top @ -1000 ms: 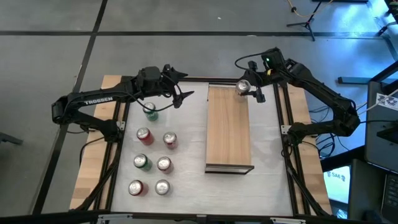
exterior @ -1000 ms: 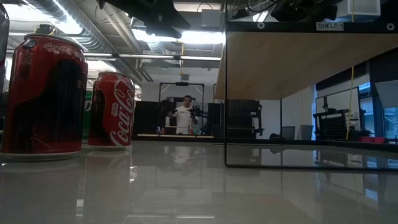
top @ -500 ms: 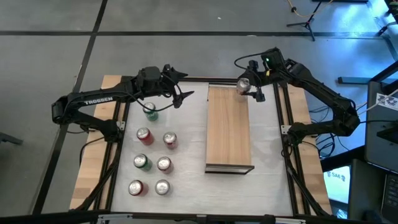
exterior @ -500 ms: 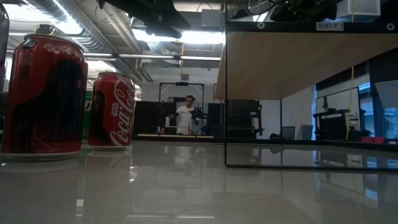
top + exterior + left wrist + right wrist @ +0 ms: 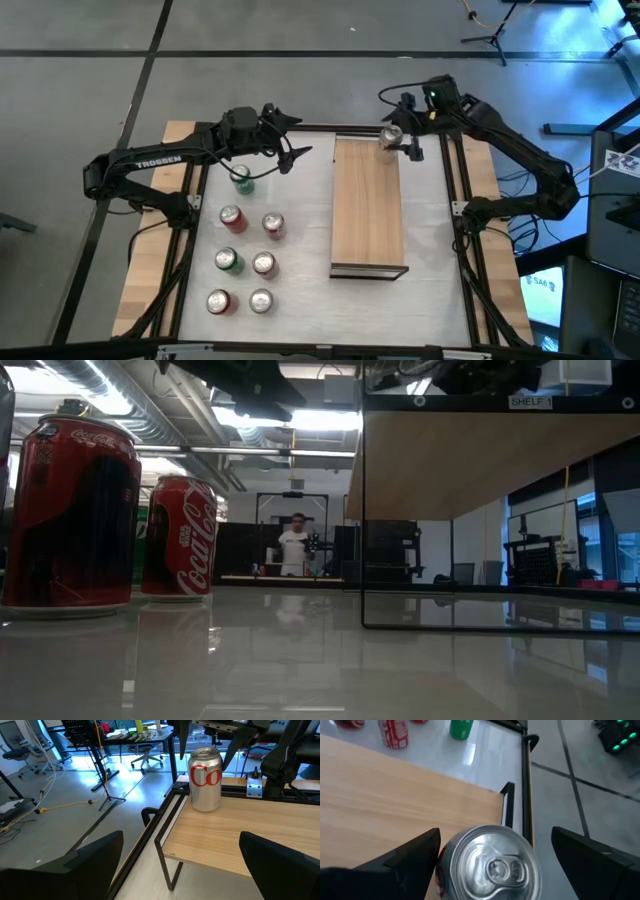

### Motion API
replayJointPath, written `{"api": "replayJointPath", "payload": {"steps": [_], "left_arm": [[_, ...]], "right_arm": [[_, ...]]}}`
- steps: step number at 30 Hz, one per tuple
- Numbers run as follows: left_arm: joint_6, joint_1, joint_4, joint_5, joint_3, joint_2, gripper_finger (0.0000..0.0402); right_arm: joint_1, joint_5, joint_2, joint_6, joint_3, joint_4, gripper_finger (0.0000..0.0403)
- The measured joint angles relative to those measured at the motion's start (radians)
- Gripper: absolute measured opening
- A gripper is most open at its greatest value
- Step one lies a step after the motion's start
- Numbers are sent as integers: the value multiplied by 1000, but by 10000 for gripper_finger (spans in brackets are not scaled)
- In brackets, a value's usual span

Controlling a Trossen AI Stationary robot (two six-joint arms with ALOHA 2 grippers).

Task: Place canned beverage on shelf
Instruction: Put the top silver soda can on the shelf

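Observation:
A silver can with red lettering (image 5: 205, 780) stands upright on its base at the far end of the shelf (image 5: 368, 210), a long light-wood board raised on a dark frame. My right gripper (image 5: 496, 834) hovers over the can (image 5: 490, 865), open. One finger stands on each side of the can, and one of them is very close to its wall. From above, the can (image 5: 390, 136) shows just under that gripper (image 5: 398, 140). My left gripper (image 5: 295, 152) is open and holds nothing; it is above the table, left of the shelf's far end.
Several red, silver and green cans stand on the white tabletop left of the shelf, the nearest a green can (image 5: 241, 180) under my left arm. Two red cola cans (image 5: 70, 510) loom in the low view. A person (image 5: 297, 545) stands far back in the room.
My right gripper's fingers have spread a little wider around the silver can. The can stays upright at the shelf's far end.

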Motion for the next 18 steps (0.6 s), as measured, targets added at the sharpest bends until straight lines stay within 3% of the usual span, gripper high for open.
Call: {"api": "replayJointPath", "payload": {"steps": [18], "left_arm": [[0, -1, 0, 0, 0, 0, 389]], "right_arm": [[1, -54, -119, 8, 1, 21, 376]]}}
